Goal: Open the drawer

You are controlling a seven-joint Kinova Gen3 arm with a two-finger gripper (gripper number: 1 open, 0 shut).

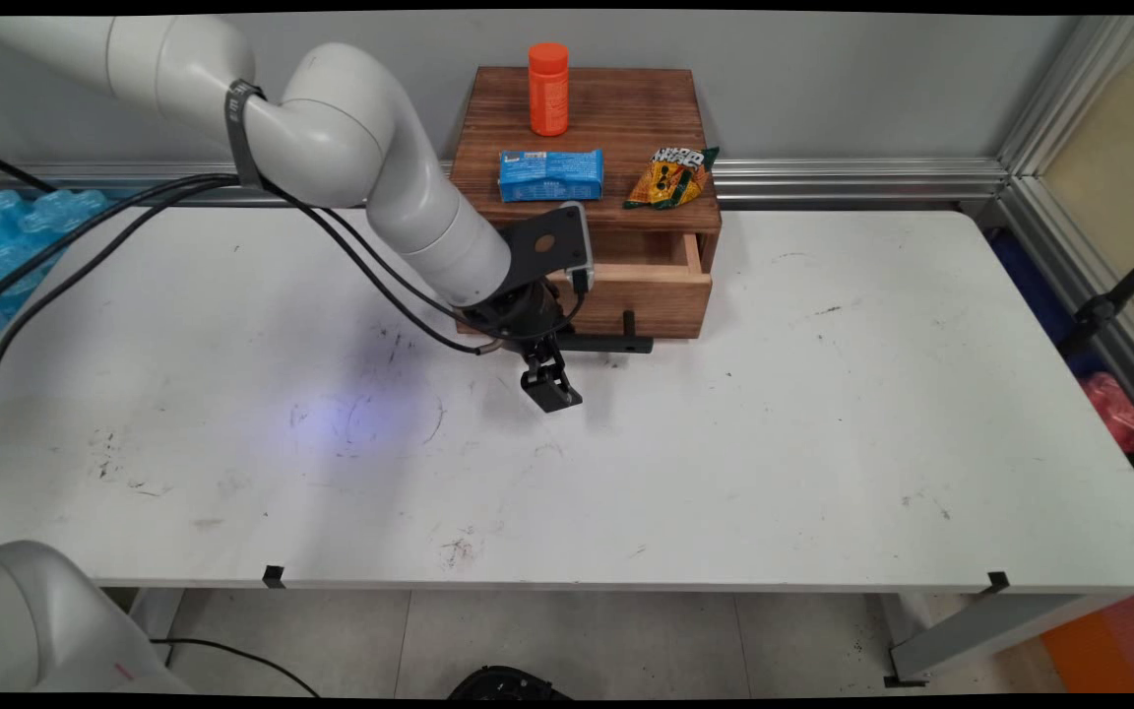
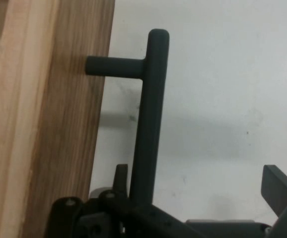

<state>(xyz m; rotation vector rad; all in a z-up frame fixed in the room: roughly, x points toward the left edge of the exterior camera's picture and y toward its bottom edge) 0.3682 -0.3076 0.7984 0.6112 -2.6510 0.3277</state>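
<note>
A wooden box (image 1: 587, 108) stands at the table's back, and its drawer (image 1: 661, 295) is pulled partly out. The drawer's black bar handle (image 1: 611, 344) (image 2: 151, 114) lies between the fingers of my gripper (image 1: 547, 362) (image 2: 200, 181), which is open. In the hand view the bar runs close to the left finger (image 2: 119, 174), with a wide gap to the right finger (image 2: 281, 186). On the box top are an orange bottle (image 1: 548, 89), a blue packet (image 1: 550, 175) and a yellow-green snack bag (image 1: 670, 178).
Black cables (image 1: 114, 226) hang from the arm over the white table (image 1: 823, 443). A pack of blue water bottles (image 1: 6, 246) sits past the table's left edge. An aluminium frame (image 1: 1069, 197) and a red item (image 1: 1113, 404) stand at the right.
</note>
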